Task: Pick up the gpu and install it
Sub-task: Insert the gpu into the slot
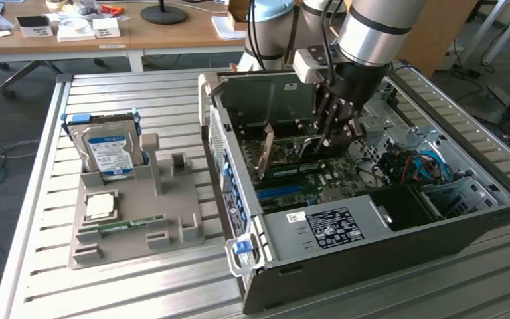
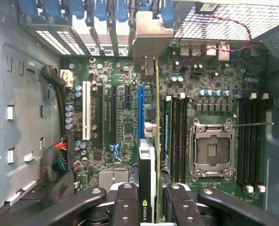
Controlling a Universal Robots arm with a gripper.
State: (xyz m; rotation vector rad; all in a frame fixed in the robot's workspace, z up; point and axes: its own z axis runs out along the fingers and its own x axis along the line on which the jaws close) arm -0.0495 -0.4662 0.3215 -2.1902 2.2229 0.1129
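End effector [image 2: 152,205] was clamped narrowly on the gpu [image 2: 147,160], held edgewise just above the blue slot [image 2: 140,108]; any offset from that slot would likely jam its edge.

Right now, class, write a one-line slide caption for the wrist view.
Gripper holds the gpu edge-on over the motherboard inside the open computer case.

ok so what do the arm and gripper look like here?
Arm: silver-grey, round tube link. A pale boxy unit sits on the wrist, with black cable running down to it. Gripper: all black, with slim linkage fingers that have round pins at the joints. No markings I can read on either.
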